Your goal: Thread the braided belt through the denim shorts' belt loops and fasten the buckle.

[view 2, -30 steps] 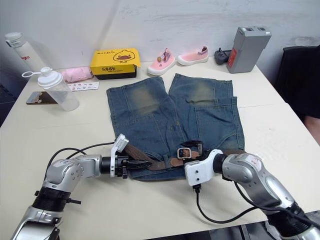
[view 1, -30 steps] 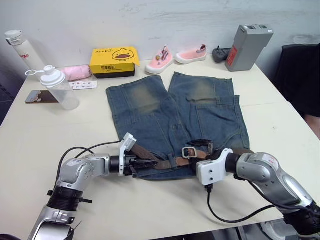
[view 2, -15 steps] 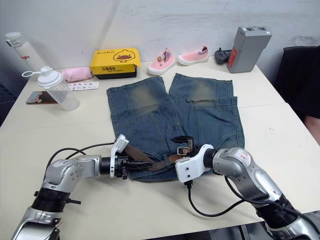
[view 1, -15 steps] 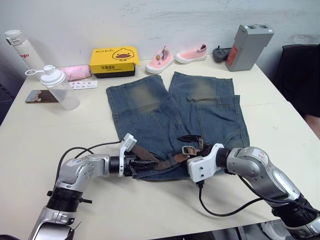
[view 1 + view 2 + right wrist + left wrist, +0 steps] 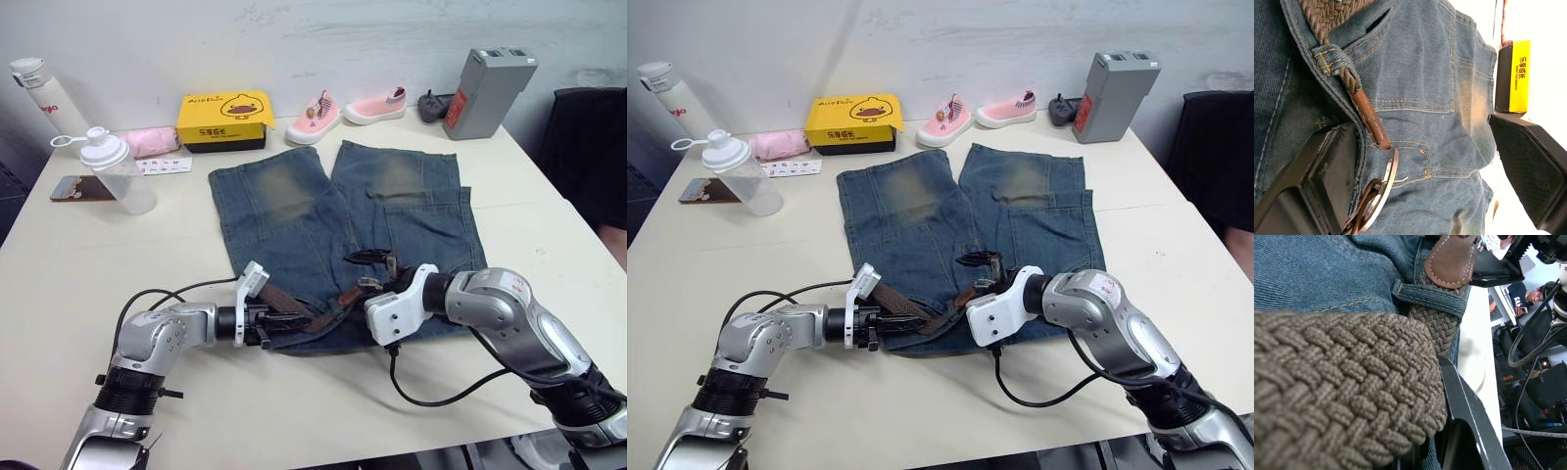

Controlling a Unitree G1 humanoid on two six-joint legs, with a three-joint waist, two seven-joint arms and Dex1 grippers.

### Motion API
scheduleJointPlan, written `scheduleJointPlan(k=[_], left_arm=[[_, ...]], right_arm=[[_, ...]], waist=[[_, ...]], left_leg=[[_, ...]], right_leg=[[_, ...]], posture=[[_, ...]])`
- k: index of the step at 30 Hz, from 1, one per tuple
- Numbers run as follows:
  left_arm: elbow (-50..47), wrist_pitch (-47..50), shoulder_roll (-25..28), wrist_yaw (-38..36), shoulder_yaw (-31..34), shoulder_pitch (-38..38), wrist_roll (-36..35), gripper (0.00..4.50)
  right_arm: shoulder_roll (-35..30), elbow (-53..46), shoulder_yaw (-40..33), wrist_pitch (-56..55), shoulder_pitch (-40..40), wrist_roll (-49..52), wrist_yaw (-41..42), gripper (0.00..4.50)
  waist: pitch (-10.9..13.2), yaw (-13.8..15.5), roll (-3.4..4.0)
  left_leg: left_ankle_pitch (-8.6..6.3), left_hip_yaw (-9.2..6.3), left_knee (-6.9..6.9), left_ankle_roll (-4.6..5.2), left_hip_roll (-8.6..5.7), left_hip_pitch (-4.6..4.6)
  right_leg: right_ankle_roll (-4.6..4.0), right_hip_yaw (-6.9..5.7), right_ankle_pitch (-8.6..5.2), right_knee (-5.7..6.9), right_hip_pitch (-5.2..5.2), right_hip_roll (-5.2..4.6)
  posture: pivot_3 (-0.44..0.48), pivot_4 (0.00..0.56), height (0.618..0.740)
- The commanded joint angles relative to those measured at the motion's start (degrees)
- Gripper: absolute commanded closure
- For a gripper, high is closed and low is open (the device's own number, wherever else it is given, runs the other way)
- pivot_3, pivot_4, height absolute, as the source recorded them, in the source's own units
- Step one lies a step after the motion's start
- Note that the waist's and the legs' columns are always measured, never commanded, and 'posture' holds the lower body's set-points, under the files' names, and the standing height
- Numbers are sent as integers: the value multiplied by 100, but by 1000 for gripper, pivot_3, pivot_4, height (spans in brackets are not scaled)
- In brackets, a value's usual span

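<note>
A: Where do we see the shorts [image 5: 343,220] now?

B: They lie flat on the table [image 5: 88,264], with the waistband toward the robot. The belt [image 5: 304,315] runs along the left part of the waistband.

A: And our left gripper [image 5: 266,324]?

B: It sits at the left end of the waistband. In the left wrist view the belt [image 5: 1342,396] presses against one black finger [image 5: 1469,431], so we judge it is clamped on the belt.

A: And the right gripper [image 5: 377,273]?

B: It is at the middle of the waistband. In the right wrist view its fingers stand wide apart, one finger [image 5: 1327,181] just beside the buckle [image 5: 1378,193] and the other finger [image 5: 1533,166] well away.

A: Is the belt in a loop?

B: Yes, it passes under one loop [image 5: 1332,61], and the leather end piece [image 5: 1369,122] comes out toward the buckle.
</note>
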Motion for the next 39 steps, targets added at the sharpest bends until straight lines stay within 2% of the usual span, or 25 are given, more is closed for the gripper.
scheduleJointPlan(k=[1,14,15,17,22,23,25,39], left_arm=[[-148,17,-12,-44,42,76,-40,4500],[-208,37,15,-30,70,137,-53,4500],[-221,47,8,-20,76,143,-56,4500],[-230,61,-5,-4,87,144,-56,4500],[-235,74,-33,15,109,140,-46,4500],[-235,76,-38,18,110,137,-40,4500],[-243,79,-35,18,115,142,-39,4500],[-191,79,-32,9,126,107,-29,4500]], right_arm=[[-57,-293,-289,72,-49,123,-13,24],[209,-102,135,-152,-71,-227,-106,24],[204,-99,133,-163,-71,-218,-94,403],[188,-99,131,-185,-69,-197,-70,774],[122,-131,178,-202,48,-164,69,3107],[108,-136,197,-202,83,-172,106,3390],[65,-147,274,-188,173,-215,202,4386],[28,-162,131,125,353,-299,223,4453]], waist=[[0,-1,0],[0,-8,1],[0,-8,1],[0,-8,1],[0,-7,1],[0,-5,1],[0,-5,1],[-1,-3,0]], left_leg=[[0,0,0,0,0,0],[0,1,2,0,1,1],[0,1,2,0,1,1],[0,1,2,0,1,1],[0,1,2,0,1,1],[0,1,2,0,1,1],[0,0,3,0,1,1],[0,0,7,1,1,2]], right_leg=[[0,0,0,0,0,0],[0,1,0,3,0,1],[0,1,0,3,0,1],[0,1,0,3,0,2],[0,1,0,3,0,1],[0,1,0,3,0,1],[0,1,0,3,1,1],[0,1,0,6,3,1]], posture=[[0,150,739],[0,150,739],[0,150,739],[0,150,739],[0,150,739],[0,150,739],[0,150,739],[0,150,739]])
